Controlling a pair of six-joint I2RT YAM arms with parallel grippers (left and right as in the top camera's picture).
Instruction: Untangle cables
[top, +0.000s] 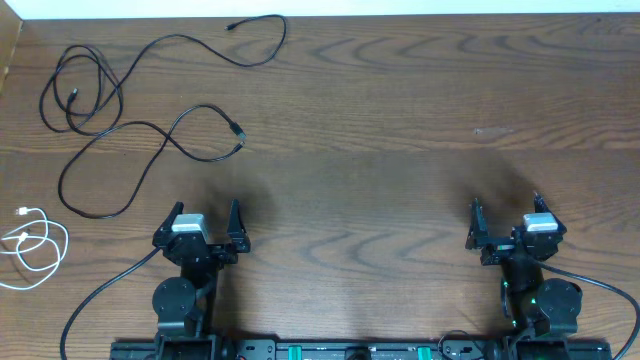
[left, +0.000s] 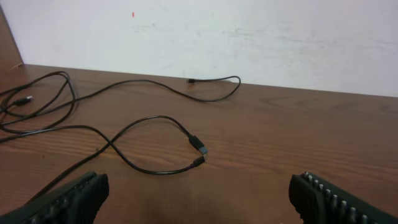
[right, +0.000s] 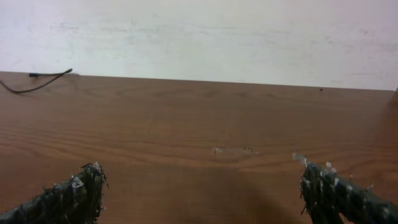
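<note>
The left claw (top: 207, 212) stands released at the near edge of a wooden bench (top: 400, 120), its two fingers spread wide and gripping nothing. The right claw (top: 506, 208), well to the right of the left claw and level with it, is spread just as wide and also grips nothing.

The cables (top: 165, 137) all lie on the bench beyond and to the left of the left claw, and none touches it. The nearest is a black cable (left: 111, 144) ahead of the left claw. It crosses over itself once and swings out in a wide loop to the left. Its two small plug ends (left: 198, 145) lie close together, almost straight ahead of the claw.

Farther from the left claw and to its left, a second black cable (top: 284, 32) is gathered into loose, overlapping loops. From there one long run sweeps toward the far edge of the bench, curls back and ends in a plug (top: 232, 27) near the white wall (left: 280, 31). The lowest of these loops meets the nearer cable; whether the two are entangled or only overlap cannot be told, nor can the number of separate cords in the bundle.

A white cable (top: 40, 250) lies bunched in small loops well to the left of the left claw, about level with it.
</note>
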